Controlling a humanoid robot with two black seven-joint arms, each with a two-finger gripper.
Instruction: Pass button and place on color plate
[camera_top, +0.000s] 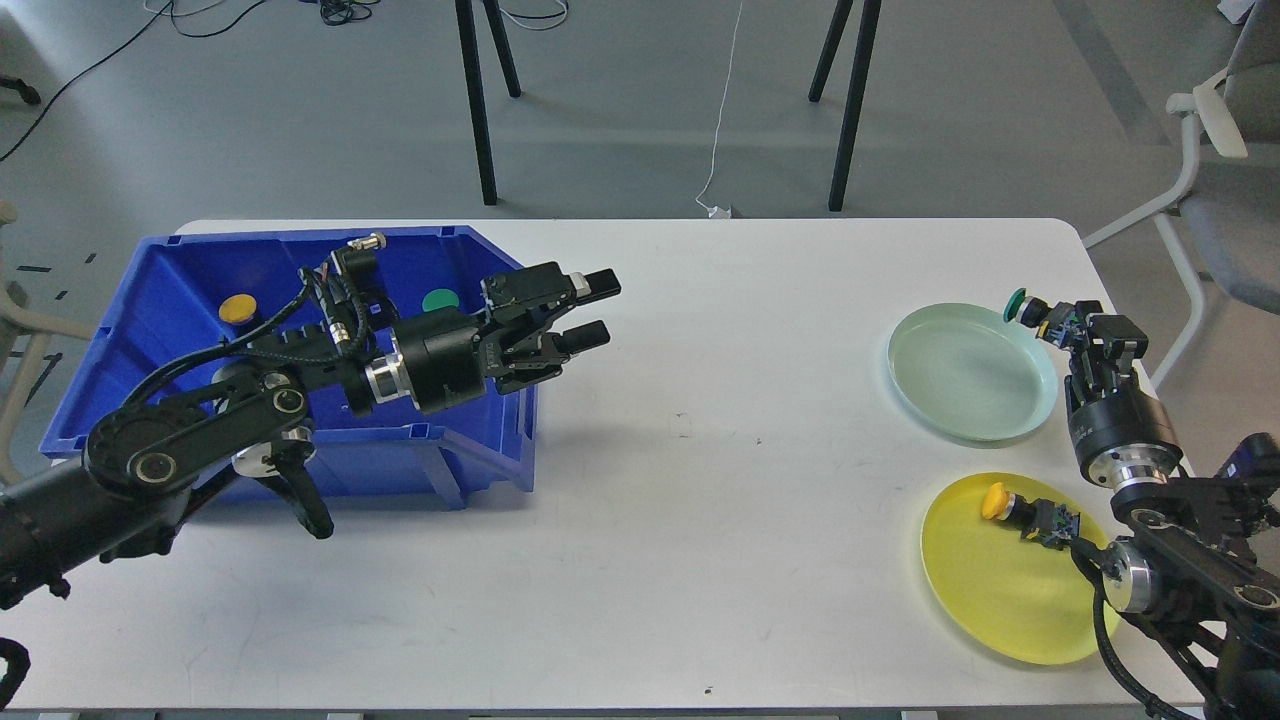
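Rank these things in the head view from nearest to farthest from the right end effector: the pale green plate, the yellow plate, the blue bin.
Measured from the right end effector, which holds a green button:
1. Pale green plate, right beside it, to its left.
2. Yellow plate, nearer the table's front edge on the right side.
3. Blue bin, far across the table on the left side.

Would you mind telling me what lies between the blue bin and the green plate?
In the head view, only bare white table separates the blue bin from the green plate.
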